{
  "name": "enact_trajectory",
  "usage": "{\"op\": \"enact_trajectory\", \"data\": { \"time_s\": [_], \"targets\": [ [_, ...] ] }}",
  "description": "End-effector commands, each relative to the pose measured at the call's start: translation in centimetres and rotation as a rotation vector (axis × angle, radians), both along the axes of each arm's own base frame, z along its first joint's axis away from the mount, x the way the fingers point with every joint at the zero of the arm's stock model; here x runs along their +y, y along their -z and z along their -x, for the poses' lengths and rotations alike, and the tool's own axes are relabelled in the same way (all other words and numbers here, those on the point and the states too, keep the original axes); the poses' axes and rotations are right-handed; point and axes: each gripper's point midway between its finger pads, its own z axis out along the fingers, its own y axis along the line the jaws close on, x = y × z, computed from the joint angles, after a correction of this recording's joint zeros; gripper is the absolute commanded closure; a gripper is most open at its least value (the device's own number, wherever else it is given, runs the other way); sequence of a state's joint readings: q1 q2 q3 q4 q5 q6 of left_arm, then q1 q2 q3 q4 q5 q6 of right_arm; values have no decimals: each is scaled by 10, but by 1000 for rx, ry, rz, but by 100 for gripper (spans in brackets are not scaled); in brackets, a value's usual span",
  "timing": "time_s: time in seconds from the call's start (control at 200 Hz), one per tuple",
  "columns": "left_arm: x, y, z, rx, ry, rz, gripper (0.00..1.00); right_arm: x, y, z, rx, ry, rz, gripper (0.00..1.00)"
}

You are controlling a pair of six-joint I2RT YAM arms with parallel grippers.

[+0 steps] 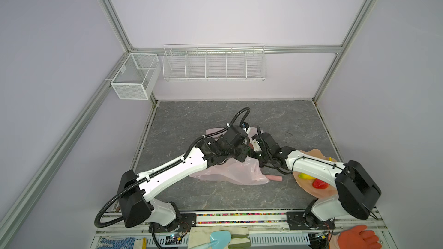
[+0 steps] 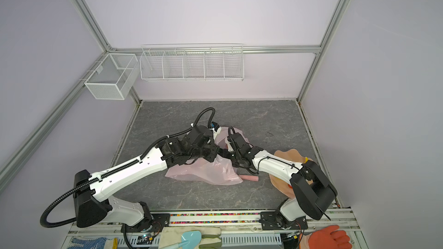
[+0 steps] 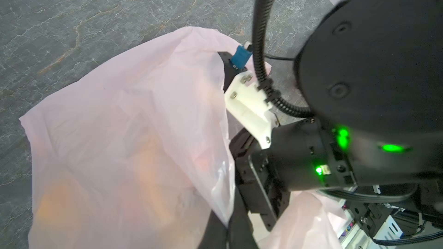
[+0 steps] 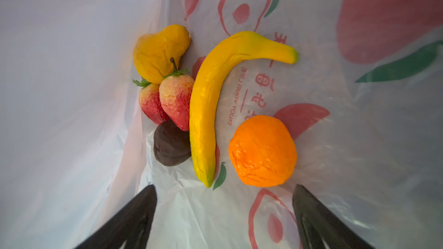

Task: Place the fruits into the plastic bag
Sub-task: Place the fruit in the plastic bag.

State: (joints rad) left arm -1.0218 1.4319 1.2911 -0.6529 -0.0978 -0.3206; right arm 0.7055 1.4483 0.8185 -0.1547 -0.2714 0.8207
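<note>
Plastic bag (image 1: 235,173) mid-table: thin, floppy, slippery; you grab the rim only. Left gripper (image 2: 217,152) clenched, apparently on bag rim. Right gripper (image 4: 224,188) spread, empty, inside bag over fruits (image 4: 203,106). Banana (image 1: 305,176), strawberry (image 1: 320,183) on plate (image 1: 311,154), near right: light, squashy, pinch mid-body.

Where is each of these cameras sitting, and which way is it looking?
Top views: high above the arm bases, looking down on the table, both arms and the plastic bag.
Left wrist: beside the bag's outside; black arm joints show.
Right wrist: inside the bag, facing the fruits; open right gripper shows.
Shared: the bag.
</note>
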Motion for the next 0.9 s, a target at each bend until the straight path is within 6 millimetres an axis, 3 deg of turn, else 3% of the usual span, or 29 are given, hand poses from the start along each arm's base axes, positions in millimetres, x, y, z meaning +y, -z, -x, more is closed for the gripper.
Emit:
{"op": "enact_trajectory", "data": {
  "time_s": [0.0,0.145,0.575,0.6,0.895],
  "targets": [
    [5,-1,3,-6,-5,-4,100,-25,2,3,-11,41,60,11],
    [5,-1,3,-6,-5,-1,100,-46,-7,4,-22,72,96,11],
    [3,1,3,1,-1,1,100,-123,5,13,72,250,424,11],
    [3,2,3,2,0,0,100,-123,-5,7,54,269,425,11],
    [3,1,3,0,0,-1,100,-157,-21,8,29,371,525,10]
  ]
}}
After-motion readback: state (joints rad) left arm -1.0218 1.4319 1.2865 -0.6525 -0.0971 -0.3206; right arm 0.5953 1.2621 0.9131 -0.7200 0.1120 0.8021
